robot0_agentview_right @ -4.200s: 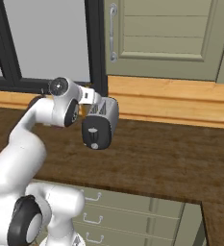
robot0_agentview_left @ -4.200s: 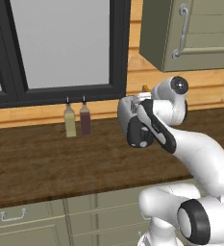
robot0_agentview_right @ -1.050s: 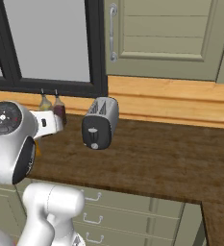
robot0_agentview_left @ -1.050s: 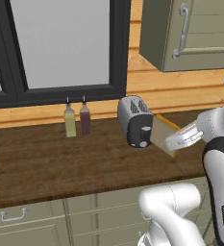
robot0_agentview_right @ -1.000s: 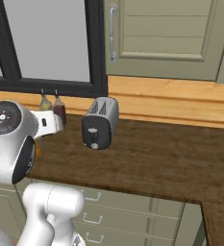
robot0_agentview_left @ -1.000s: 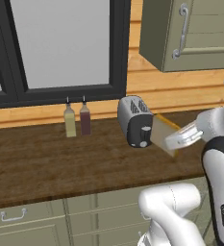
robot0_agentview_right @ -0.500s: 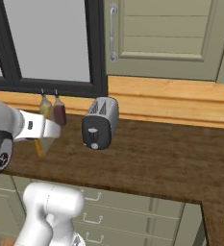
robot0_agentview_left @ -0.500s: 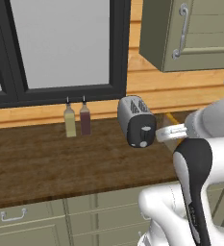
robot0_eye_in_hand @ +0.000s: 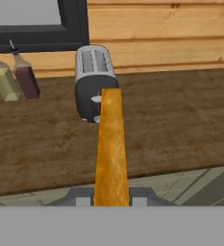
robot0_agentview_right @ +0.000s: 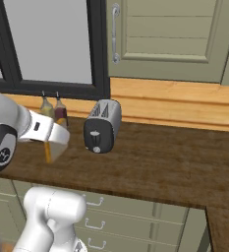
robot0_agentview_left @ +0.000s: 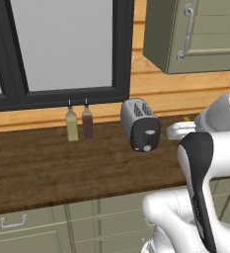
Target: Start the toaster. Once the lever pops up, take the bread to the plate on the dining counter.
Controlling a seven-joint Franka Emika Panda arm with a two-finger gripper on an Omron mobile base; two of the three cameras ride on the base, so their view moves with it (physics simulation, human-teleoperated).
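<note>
Toaster (robot0_agentview_left: 140,124) on dark wood worktop (robot0_agentview_left: 47,163).

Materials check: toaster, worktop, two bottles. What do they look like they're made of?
Toaster: likely brushed metal, going by its silver-grey matte body; the end panel is black, perhaps plastic. Worktop: dark wood, with visible streaky grain and a matte finish. Bottles, yellowish and dark red: probably glass or clear plastic, since the coloured contents show through; the render leaves it open.

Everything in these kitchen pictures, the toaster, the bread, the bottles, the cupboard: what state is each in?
toaster: upright on the worktop, slots empty.
bread: out of the toaster, clamped edge-on in the gripper.
two bottles: upright, capped, side by side.
cupboard door: closed.
</note>
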